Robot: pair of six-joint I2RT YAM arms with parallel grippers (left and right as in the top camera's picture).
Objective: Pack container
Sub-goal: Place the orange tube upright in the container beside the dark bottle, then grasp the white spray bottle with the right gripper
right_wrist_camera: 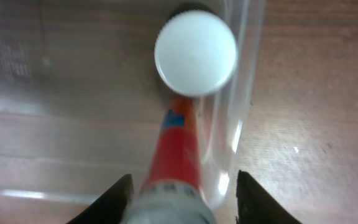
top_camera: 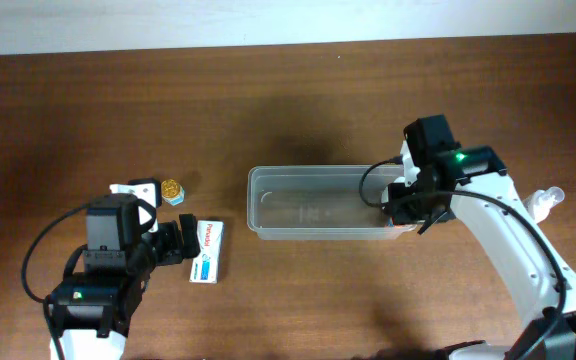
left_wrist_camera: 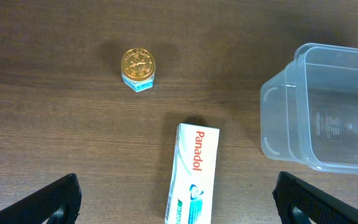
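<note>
Container (top_camera: 313, 172) of clear plastic sits mid-way on the table (top_camera: 68, 110). Right gripper (right_wrist_camera: 182, 199) is around a red tube (right_wrist_camera: 179, 146) with round white cap (right_wrist_camera: 196, 53) inside it; tight or not, I cannot tell. Left gripper (left_wrist_camera: 178, 202) gapes over a flat box (left_wrist_camera: 194, 168).

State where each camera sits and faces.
Overhead: above the table, facing down on container, Panadol box, left arm, right arm.
Left wrist: on the left arm, facing down on box and gold-capped jar; left pincer shows.
Right wrist: over the container's end, facing down on a white-capped red tube; right pincer shows.
Shared: container in all.
</note>
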